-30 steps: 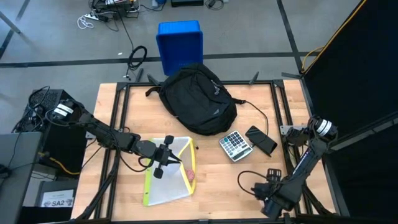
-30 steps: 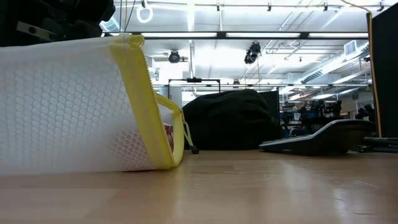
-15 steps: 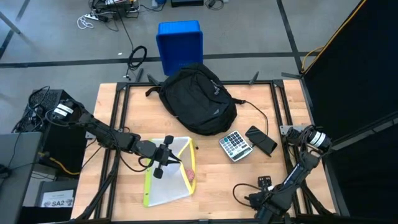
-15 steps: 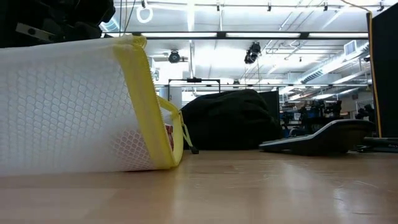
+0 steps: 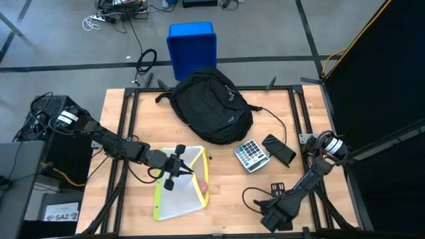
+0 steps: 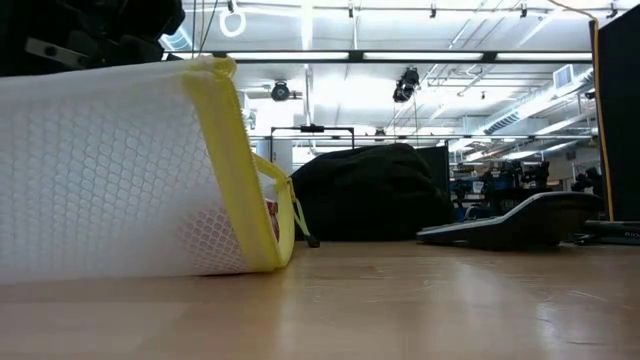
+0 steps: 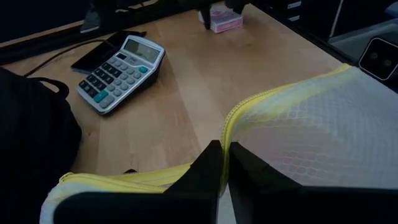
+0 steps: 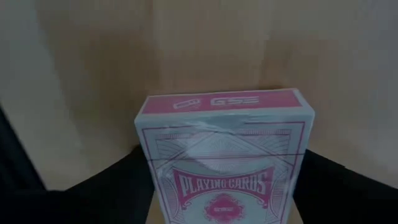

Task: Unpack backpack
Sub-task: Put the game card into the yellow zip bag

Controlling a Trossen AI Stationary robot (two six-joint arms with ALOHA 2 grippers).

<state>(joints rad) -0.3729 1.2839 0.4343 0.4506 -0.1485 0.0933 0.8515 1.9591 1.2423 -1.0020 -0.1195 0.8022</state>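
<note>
The black backpack [image 5: 209, 106] lies on its back at the table's far middle. In front of it lies a white mesh pouch [image 5: 182, 189] with a yellow zipper edge and something red inside. My left gripper [image 5: 180, 167] is shut on that edge. My right gripper [image 5: 272, 216] points down near the table's near edge, right of the pouch. A pink box of playing cards [image 8: 224, 168] sits between its fingers. The box also shows in the left wrist view [image 7: 217, 20], at the top edge. My left gripper pinches the pouch's yellow zipper edge [image 7: 229, 127] between its two shut fingers, coming slanting down from the table's left. That edge is raised, and the rest of the pouch lies on the table. My right gripper has the card box's two long sides [image 8: 146, 180] between its fingers [image 8: 118, 186], coming from above. The box's printed face is turned to the wrist camera. Whether the box rests on the table, I cannot tell.
A grey calculator [image 5: 252, 155] and a black phone [image 5: 279, 149] with a cable lie right of the backpack. A blue plastic bin [image 5: 192, 46] stands on the floor beyond the far edge. Bare wood lies between the pouch and my right gripper.
My right gripper has gone down and toward the table's left along the near edge, rolling its wrist on the way. My left gripper and the pouch have kept still.
</note>
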